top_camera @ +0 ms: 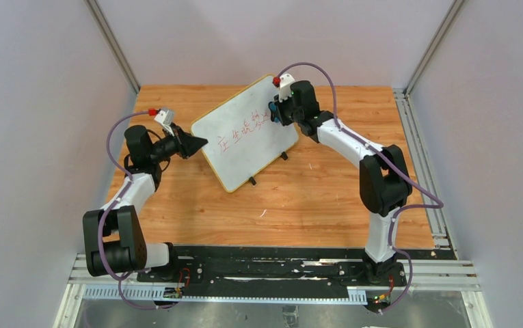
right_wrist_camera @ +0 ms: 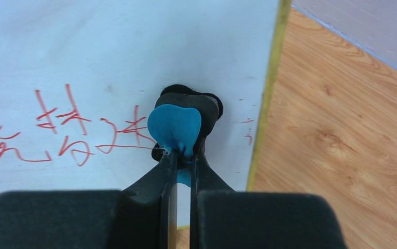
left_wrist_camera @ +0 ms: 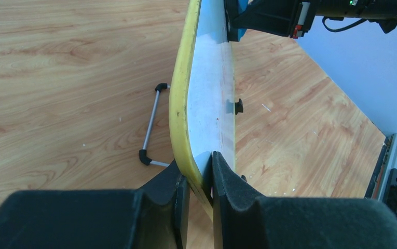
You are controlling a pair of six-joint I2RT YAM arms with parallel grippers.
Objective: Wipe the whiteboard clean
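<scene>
Yellow-rimmed white rectangular whiteboard (top_camera: pixel 245 133) with red writing (right_wrist_camera: pixel 66 129).
Left gripper (left_wrist_camera: pixel 199 165) clamps its rim; right gripper (right_wrist_camera: pixel 183 154) pinches a blue eraser block (right_wrist_camera: pixel 174 127) against it.

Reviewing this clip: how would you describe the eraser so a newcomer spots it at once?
On the wooden table stands a tilted whiteboard with a yellow rim and red handwriting. Near the right end of that writing, the right pincer is shut on the eraser, pressing it to the board. It is the only blue thing: a small block with a black pad against the white surface.
</scene>
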